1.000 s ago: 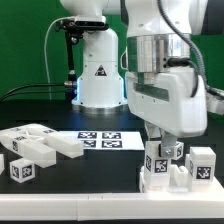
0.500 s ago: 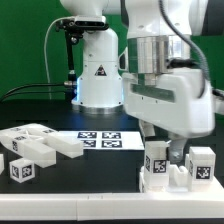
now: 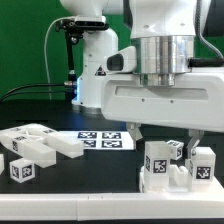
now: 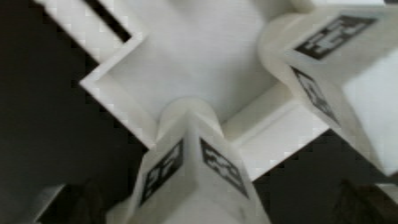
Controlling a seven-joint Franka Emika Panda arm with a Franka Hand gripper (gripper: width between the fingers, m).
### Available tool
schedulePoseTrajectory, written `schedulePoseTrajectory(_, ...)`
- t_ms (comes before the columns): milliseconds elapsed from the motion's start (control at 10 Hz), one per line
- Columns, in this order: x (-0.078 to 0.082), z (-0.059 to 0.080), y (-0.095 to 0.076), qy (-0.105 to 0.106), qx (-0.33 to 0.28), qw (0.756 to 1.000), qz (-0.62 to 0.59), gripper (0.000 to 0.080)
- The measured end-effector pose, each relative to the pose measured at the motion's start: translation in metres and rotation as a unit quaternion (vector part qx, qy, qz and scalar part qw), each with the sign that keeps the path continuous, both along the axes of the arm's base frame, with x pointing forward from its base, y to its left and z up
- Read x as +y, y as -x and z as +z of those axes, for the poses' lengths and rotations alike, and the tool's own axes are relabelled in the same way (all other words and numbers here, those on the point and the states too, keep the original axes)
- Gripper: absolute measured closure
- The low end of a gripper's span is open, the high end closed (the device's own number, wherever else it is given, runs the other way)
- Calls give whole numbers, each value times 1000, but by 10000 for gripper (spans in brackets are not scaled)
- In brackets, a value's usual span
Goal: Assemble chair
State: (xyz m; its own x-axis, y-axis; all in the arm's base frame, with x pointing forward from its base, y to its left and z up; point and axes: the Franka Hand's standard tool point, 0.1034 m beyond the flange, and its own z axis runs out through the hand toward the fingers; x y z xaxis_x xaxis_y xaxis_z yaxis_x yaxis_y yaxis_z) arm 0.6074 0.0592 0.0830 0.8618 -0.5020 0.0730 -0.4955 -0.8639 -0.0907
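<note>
The partly built chair [image 3: 165,168], a stepped white block with upright tagged posts, stands at the exterior view's right. My gripper [image 3: 163,138] hangs right over it, with the hand's broad side facing the camera. Its dark fingers [image 3: 190,140] stand apart on either side of an upright post. In the wrist view a tagged white post [image 4: 192,165] rises between the two dark fingers [image 4: 63,205], with a gap on each side. A second tagged post [image 4: 320,50] and the white seat slab [image 4: 187,75] lie beyond. The gripper is open and holds nothing.
Several loose white chair parts [image 3: 40,148] lie at the exterior view's left on the black table. The marker board [image 3: 105,140] lies in the middle. The white robot base [image 3: 95,70] stands behind it.
The hand has turned about an eighth of a turn over the chair, so its broad side now faces the camera. The chair and the loose parts have not moved.
</note>
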Motion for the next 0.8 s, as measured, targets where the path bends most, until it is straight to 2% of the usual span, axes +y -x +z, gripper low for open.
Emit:
schedulePoseTrajectory(200,-4,5,-2,19,-5,994,108,151)
schedulePoseTrajectory(500,-4,4,-3,20,-5,994,104,151)
schedulePoseTrajectory(600,-4,3,-2,17,-5,996,86,353)
schedulePoseTrajectory(700,-4,3,-2,14,-3,998,57,498)
schedulePoseTrajectory(800,-4,3,-2,11,-3,999,31,515)
